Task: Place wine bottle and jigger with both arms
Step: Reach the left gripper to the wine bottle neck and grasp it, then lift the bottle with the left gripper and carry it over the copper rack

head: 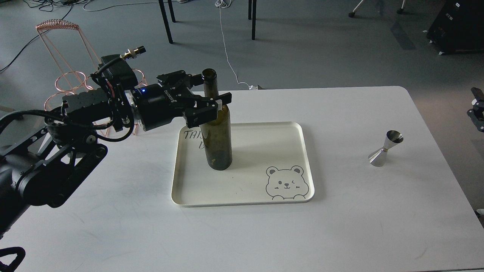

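Left pincer [211, 104] is open around the wine bottle [217, 128]; bottle stands on the tray [287, 128].
Jigger [385, 148] waits on the surface [340, 226], untouched; right pincer [477, 109] barely shows; cannot tell its state.

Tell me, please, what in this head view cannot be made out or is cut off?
- Right gripper: cut by the right frame edge; fingers not distinguishable.
- Left gripper: whether its fingers actually press the wine bottle is unclear.
- Lettering on the tray: partly hidden behind the bottle.
- Jigger: too small to show markings.
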`<state>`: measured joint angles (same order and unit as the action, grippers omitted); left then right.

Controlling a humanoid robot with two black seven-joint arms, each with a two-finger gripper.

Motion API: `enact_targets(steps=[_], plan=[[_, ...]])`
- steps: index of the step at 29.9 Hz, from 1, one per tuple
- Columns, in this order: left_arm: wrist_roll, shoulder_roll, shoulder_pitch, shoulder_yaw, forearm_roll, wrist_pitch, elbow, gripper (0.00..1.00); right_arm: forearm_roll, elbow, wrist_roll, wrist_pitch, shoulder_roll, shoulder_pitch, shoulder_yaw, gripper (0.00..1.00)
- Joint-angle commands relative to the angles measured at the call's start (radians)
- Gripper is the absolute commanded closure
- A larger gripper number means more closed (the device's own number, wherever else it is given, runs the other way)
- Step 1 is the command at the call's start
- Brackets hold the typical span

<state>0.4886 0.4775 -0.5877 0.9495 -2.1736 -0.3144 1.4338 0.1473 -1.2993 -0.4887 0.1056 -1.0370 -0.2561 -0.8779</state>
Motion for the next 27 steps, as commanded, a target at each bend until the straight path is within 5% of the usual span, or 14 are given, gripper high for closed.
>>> enact_targets(steps=[1,5,7,16,22,27], plan=[[0.000,0.000,-0.010,-0.003,-0.002,0.001,-0.003,0.55,0.002,0.000,0.000,-0.004,0.000,0.000,0.000,0.02],[0.000,0.001,-0.012,-0.003,-0.003,0.020,-0.003,0.85,0.002,0.000,0.000,-0.006,0.000,0.000,0.002,0.02],[0.000,0.003,-0.012,-0.003,-0.002,0.029,-0.003,0.92,0.002,0.000,0.000,-0.007,0.000,0.000,0.002,0.02],[0.000,0.038,-0.050,0.003,0.001,0.051,0.022,0.94,0.003,0.000,0.000,-0.011,0.000,0.000,0.000,0.02],[0.000,0.186,-0.242,0.000,0.079,0.041,0.011,0.94,0.003,0.002,0.000,-0.017,0.000,0.000,0.000,0.02],[0.000,0.317,-0.362,-0.003,0.179,0.029,-0.110,0.93,0.003,0.002,0.000,-0.018,0.000,0.000,0.004,0.02]])
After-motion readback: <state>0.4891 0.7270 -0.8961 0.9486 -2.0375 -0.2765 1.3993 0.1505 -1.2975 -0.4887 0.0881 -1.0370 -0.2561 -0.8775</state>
